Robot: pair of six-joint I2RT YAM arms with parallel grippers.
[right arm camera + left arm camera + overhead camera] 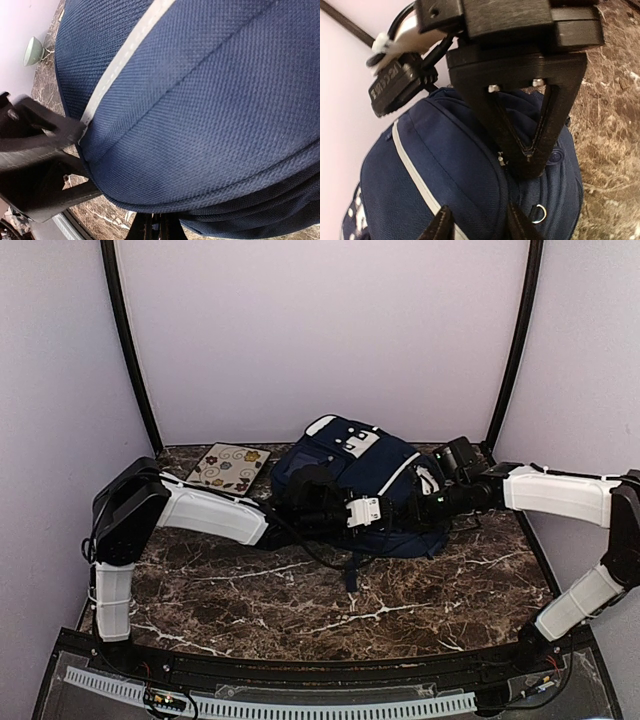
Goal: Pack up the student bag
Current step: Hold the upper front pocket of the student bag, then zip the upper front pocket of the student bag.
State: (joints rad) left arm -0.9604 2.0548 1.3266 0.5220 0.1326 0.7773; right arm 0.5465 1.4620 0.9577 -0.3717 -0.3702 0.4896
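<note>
At the back of the counter (300,605) the student bag (385,475) lies on dark veined marble. The left pincer (480,227) stands part open, fingers astride a bag fold; clamped or not, cannot tell. The right pincer (152,230) is closed tight at the bag's edge. A flower-patterned pad (228,467) lies just beside the bag. Walls are pale lilac.

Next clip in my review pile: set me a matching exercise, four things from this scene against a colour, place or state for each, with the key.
Things:
1. student bag
2. patterned notebook
3. right gripper
4. table

Descriptions:
A. dark marble with white veins
B. shut, fingertips against the blue fabric
C. navy blue with a pale stripe
D. lying flat beside the bag, near the back wall

Pairs: 1-C, 2-D, 3-B, 4-A
</note>
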